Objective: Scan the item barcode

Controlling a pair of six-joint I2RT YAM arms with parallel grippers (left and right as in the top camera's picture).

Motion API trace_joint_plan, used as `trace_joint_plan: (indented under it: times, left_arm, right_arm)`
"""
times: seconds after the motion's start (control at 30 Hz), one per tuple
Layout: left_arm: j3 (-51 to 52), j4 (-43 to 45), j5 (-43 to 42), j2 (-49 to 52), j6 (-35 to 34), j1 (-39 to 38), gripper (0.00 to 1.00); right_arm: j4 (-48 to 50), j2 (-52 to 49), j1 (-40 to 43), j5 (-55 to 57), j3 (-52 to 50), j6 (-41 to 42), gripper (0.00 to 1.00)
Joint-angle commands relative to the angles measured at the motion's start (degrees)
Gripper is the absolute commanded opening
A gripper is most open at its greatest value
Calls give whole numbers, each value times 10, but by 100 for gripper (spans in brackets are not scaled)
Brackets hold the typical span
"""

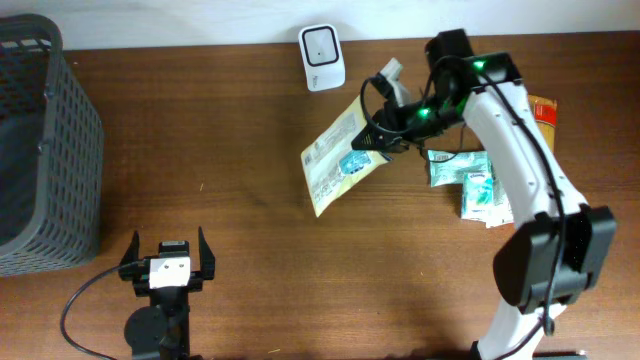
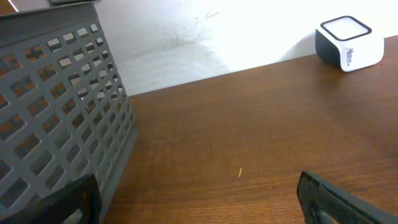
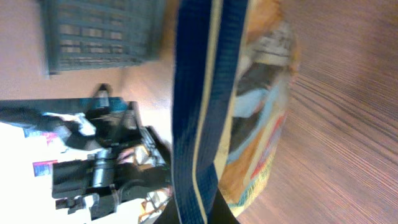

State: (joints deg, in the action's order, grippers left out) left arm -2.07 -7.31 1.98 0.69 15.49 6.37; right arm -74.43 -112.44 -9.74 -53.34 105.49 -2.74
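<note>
Right tool: pressed together on the right edge of the yellow packet, pinching it
Yellow packet: held slanted over the worktop, its printed face up toward the overhead camera, with a white label panel near its left end; whether its lower corner touches the wood cannot be told
Packet in the right wrist view: fills the middle of the frame, a dark blue strip running top to bottom along it, too close and blurred to read any print
Barcode scanner: small white box with a dark window, standing at the far edge of the worktop, beyond the packet and apart from it
Left tool: spread wide and holding nothing, raised over the near edge of the worktop, well apart from the packet
Left tool fingers: dark tips at the bottom corners of the left wrist view, bare wood between them
Grey basket: lattice-walled, at the left end of the worktop, near the left tool
Other items: two green and white packets lying under the right arm, and an orange packet beside them at the right edge
</note>
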Motion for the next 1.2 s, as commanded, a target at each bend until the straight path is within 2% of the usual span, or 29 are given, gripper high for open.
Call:
trace_joint_plan:
  times: [0.0, 0.07, 0.2, 0.3, 0.43, 0.6, 0.67, 0.7, 0.73, 0.77, 0.9, 1.0, 1.13, 1.17]
  left_arm:
    - [2, 0, 2, -2, 9, 3, 99]
    - [2, 0, 2, -2, 9, 3, 99]
    - [2, 0, 2, -2, 9, 3, 99]
    - [2, 0, 2, -2, 9, 3, 99]
    - [2, 0, 2, -2, 9, 3, 99]
    - [2, 0, 2, -2, 9, 3, 99]
    - [2, 0, 2, -2, 9, 3, 99]
    - [2, 0, 2, -2, 9, 3, 99]
    - [2, 0, 2, -2, 9, 3, 99]
    - [2, 0, 2, -2, 9, 3, 99]
    - [2, 0, 2, -2, 9, 3, 99]
    - [2, 0, 2, -2, 9, 3, 99]
    - [2, 0, 2, -2, 9, 3, 99]
    - [2, 0, 2, -2, 9, 3, 99]
  right_arm:
    - [-9, -15, 0, 210, -7, 64, 4]
    - [-19, -17, -2, 373, -15, 126, 4]
    - [-12, -60, -20, 409, -46, 138, 4]
    - [-2, -72, -37, 569, -46, 212, 4]
    - [14, -91, -93, 641, -46, 238, 4]
    - [9, -222, -195, 729, -47, 270, 4]
    - [7, -244, -213, 735, -47, 284, 5]
    - [7, -245, -218, 733, -47, 283, 13]
    - [7, -244, -219, 725, -47, 283, 31]
    - [4, -244, -214, 674, -41, 252, 41]
    - [-54, -223, -189, 621, 49, 213, 45]
    - [-88, -215, -150, 559, 131, 174, 63]
    - [-61, -217, -122, 528, 131, 80, 63]
    - [-47, -217, -122, 496, 131, 16, 63]
